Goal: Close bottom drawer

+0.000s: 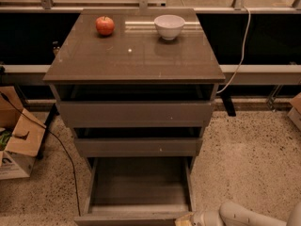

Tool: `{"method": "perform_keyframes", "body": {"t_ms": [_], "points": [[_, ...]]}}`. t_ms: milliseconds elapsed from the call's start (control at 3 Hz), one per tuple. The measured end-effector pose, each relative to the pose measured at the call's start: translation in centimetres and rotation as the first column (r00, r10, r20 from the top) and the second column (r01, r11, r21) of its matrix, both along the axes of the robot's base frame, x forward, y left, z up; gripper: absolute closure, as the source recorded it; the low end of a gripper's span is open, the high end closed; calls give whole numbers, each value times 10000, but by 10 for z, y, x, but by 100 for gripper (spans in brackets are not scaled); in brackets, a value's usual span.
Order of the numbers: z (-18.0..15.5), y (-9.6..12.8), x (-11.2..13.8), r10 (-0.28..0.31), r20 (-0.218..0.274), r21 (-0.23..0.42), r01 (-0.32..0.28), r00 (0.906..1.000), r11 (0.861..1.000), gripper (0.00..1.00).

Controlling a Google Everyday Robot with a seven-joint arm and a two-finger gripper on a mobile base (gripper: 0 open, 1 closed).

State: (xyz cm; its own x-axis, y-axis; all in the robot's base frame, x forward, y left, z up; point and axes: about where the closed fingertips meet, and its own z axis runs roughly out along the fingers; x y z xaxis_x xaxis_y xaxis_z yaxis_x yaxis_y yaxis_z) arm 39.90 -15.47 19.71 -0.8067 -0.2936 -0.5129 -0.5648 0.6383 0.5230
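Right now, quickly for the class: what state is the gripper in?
Gripper: cannot be told; it sits by the front corner of the open bottom drawer.

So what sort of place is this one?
Probably a lab or office workspace: speckled floor, cardboard box, loose cable, drawer cabinet. The gripper sits at the front right corner of the open bottom drawer.

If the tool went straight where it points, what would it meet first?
The tool, at bottom right, points left. It would likely first meet the front right corner of the bottom drawer, though depth is unclear.
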Motion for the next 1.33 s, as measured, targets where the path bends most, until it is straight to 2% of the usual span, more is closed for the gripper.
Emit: {"method": "perform_keyframes", "body": {"t_ms": [1000,1333], "points": [[-2,2,2,0,83,18,0,10000,10000,100],[-9,14,19,56,537,207,-67,9985,9998,100]]}}
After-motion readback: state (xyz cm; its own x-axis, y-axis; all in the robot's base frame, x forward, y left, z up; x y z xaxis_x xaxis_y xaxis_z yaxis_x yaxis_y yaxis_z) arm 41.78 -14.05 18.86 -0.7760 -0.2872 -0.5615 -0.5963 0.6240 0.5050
